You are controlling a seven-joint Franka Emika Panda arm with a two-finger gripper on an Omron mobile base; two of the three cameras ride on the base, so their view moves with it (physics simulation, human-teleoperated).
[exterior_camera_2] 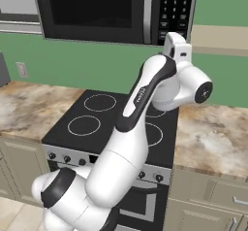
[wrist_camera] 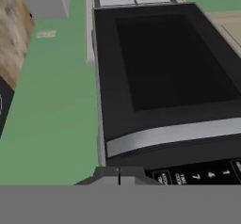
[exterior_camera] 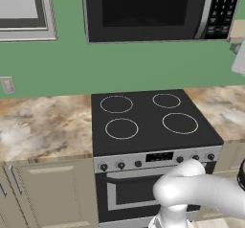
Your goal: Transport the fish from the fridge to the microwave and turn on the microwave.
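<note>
The microwave (exterior_camera: 143, 11) hangs on the green wall above the stove, its dark glass door shut. Its keypad (exterior_camera_2: 175, 7) of small pale buttons sits right of the silver trim. My arm reaches up from the base, and my hand (exterior_camera_2: 175, 45) is raised just in front of the lower part of that keypad. In the hand view the microwave (wrist_camera: 164, 68) appears rolled sideways, with the keypad (wrist_camera: 197, 175) close above my gripper (wrist_camera: 119, 176). The two fingertips are pressed together, shut, with nothing between them. The fish is hidden from view. The fridge is out of view.
A black four-ring stove (exterior_camera: 148, 121) with a knob panel (exterior_camera: 158, 160) stands directly below the microwave. Marbled counter (exterior_camera: 43, 121) runs on both sides, with beige cabinets (exterior_camera: 48, 193) beneath. A wall outlet (exterior_camera: 8, 85) and a grey-framed window (exterior_camera: 24, 11) are at the left.
</note>
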